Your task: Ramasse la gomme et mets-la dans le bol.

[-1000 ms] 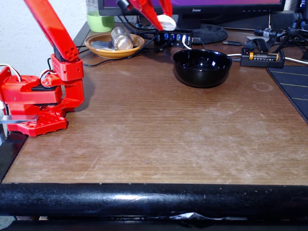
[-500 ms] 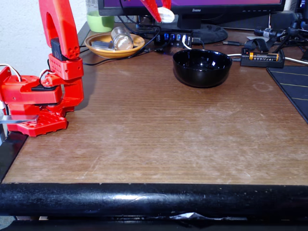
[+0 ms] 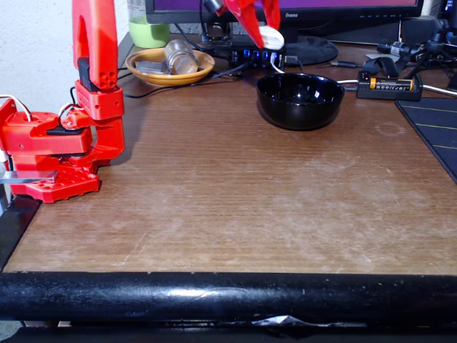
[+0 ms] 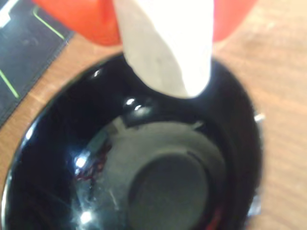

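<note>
One second of travel is making the difference I am watching for: the gripper (image 3: 263,27) is now carrying the eraser (image 3: 272,37) forward and down from where it was, back by the monitor (image 3: 285,8), toward the black bowl (image 3: 300,100). In the fixed view, a second ago the eraser was sitting well behind the bowl's left side; half a second ago it was higher and further back; now it is hanging above and just behind the bowl's left rim.

I am reading the jaws as clenched on the eraser. In the wrist view the white wedge (image 4: 168,43) is sticking out between the red fingers (image 4: 84,21), its tapered end pointing down over the bowl's rim (image 4: 19,143), with the glossy interior spread out directly beneath it.

My judgement is that the carry is nearly done. The pickup is behind me, and what is left is the release. Judging by the wrist view, the eraser's tip is hanging over the bowl's near edge, not its centre, so I am inclined to push a little further over the bowl before letting go, lest the wedge strike the rim and bounce out onto the wooden table (image 3: 228,200).
</note>
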